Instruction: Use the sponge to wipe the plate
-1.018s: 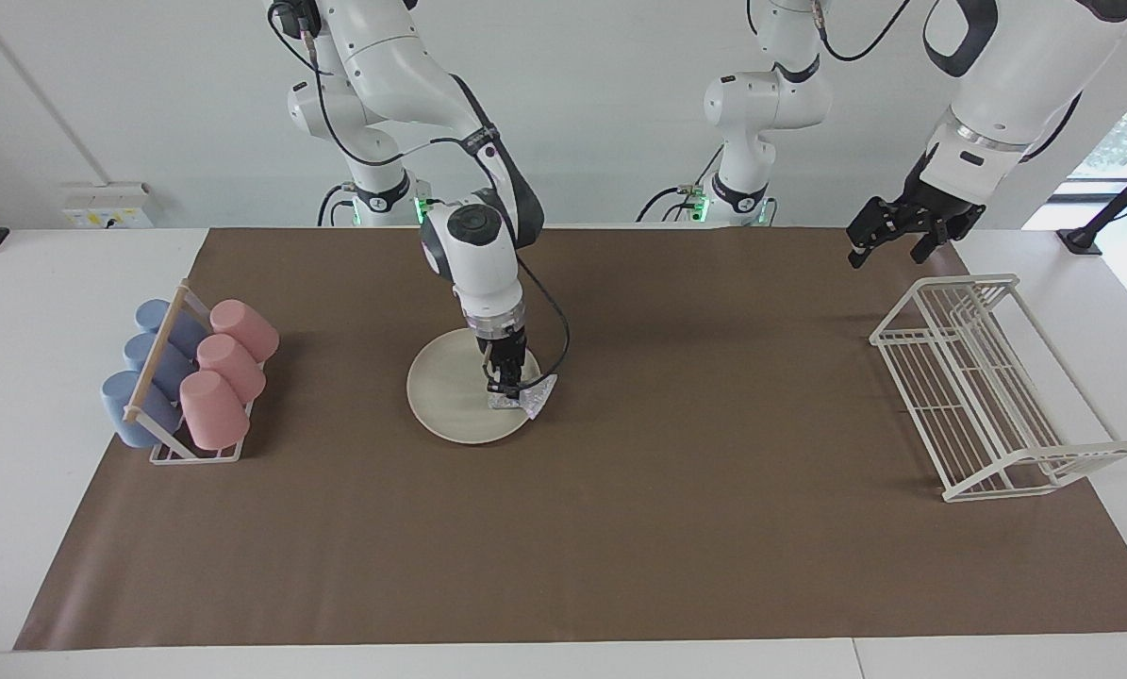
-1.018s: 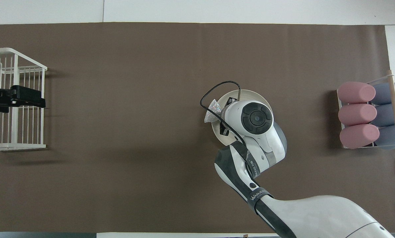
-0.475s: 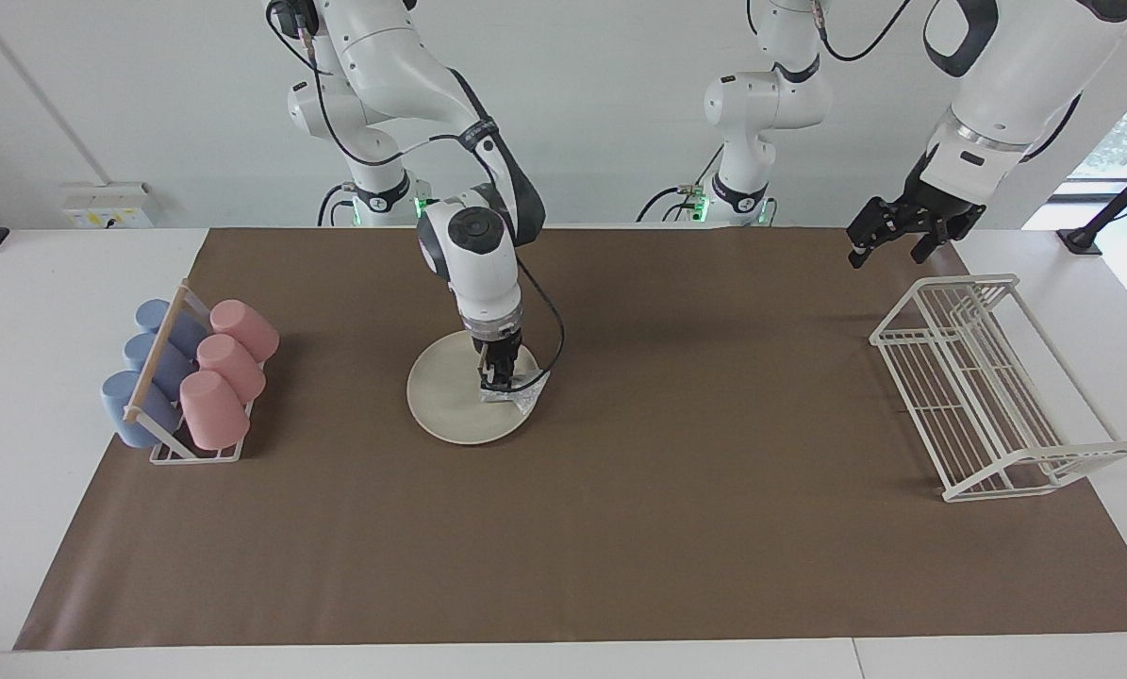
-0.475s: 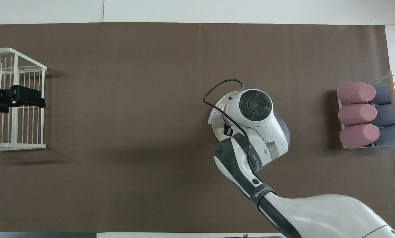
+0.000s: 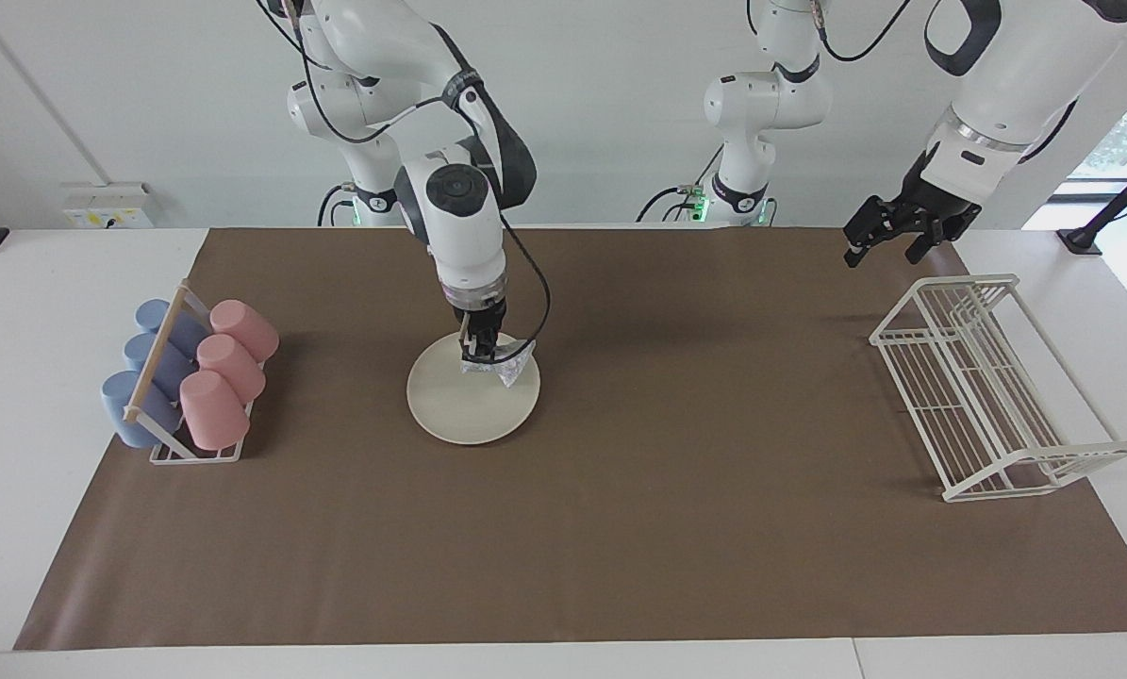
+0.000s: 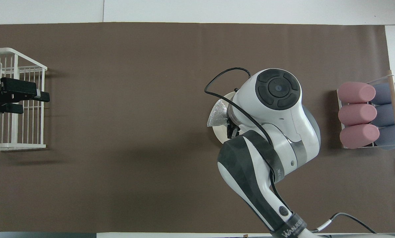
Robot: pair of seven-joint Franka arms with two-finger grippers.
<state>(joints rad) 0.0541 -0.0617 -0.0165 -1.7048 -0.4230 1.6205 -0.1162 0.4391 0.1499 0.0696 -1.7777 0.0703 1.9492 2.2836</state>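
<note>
glittery sponge (image 5: pixel 501 364) clamped in right gripper (image 5: pixel 480 356) over plate (image 5: pixel 459 410) (cream) | left gripper (image 5: pixel 888 238) spread, waiting

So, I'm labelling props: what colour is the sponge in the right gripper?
Silvery-white and glittery; the sponge shows best in the facing view.

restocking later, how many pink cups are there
3, side by side in the cup rack at the right arm's end: pink cups. None looks hidden.
</note>
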